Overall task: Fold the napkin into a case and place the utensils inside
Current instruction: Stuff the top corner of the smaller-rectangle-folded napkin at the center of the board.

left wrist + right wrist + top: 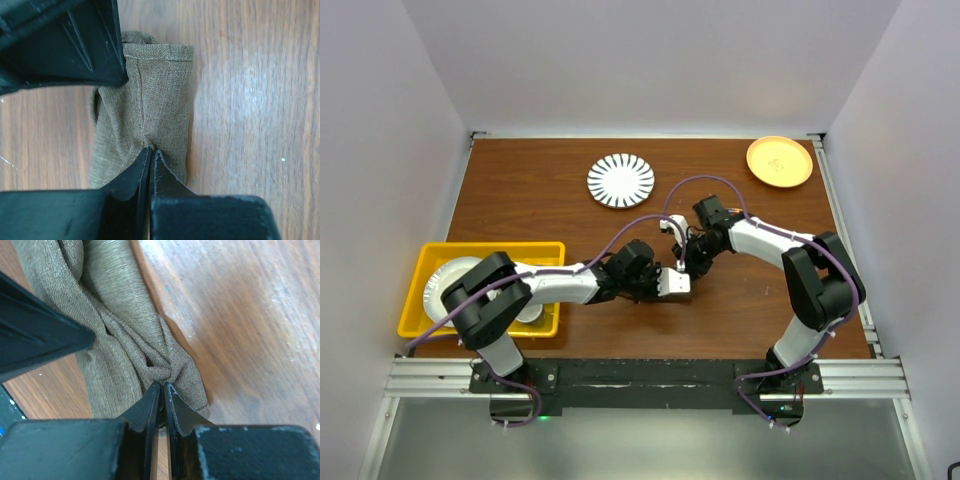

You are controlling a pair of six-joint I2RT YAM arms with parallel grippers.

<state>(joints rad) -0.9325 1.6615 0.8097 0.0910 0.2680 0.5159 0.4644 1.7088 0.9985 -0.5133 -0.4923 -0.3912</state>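
The napkin (160,95) lies bunched on the counter (250,100), centre of the overhead view. The left pincer (150,155) is clamped on a stitched edge, the right pincer (162,390) on a crumpled fold. It is already folded into a narrow strip; next, pull it flat and square.

Lab test cell, white walls (650,60), wooden table (520,200)
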